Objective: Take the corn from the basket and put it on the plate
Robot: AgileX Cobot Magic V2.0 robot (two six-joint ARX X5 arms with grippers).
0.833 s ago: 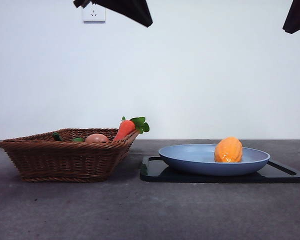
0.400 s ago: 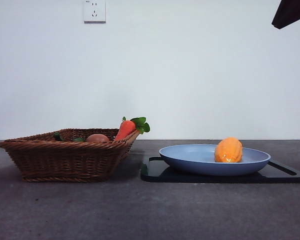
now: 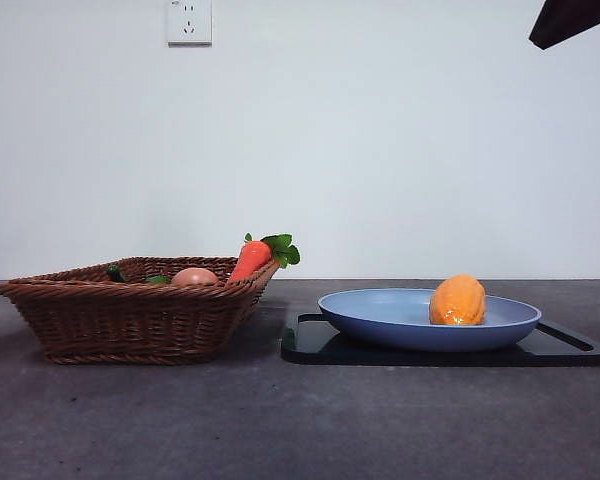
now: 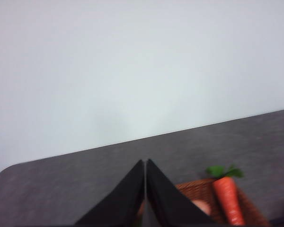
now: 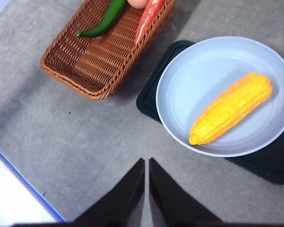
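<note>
The corn (image 3: 457,300) lies on the blue plate (image 3: 380,312), right of the wicker basket (image 3: 130,320). From high above, the right wrist view shows the corn (image 5: 232,108) stretched across the plate (image 5: 189,71), with the basket (image 5: 94,61) beyond it. My right gripper (image 5: 146,161) hangs shut and empty well above the table, short of the plate. My left gripper (image 4: 145,163) is also shut and empty, raised above the basket (image 4: 199,189). No gripper touches the corn.
A carrot (image 3: 252,256) with green leaves leans on the basket's rim beside a pinkish egg (image 3: 193,276). A green pepper (image 5: 104,21) lies in the basket. The plate rests on a flat black tray (image 3: 570,347). A black arm tip (image 3: 570,18) shows at the top right corner.
The dark arm at the top left has risen out of the front view. The black tip at the top right has shifted slightly leftward. The corn has not moved.
</note>
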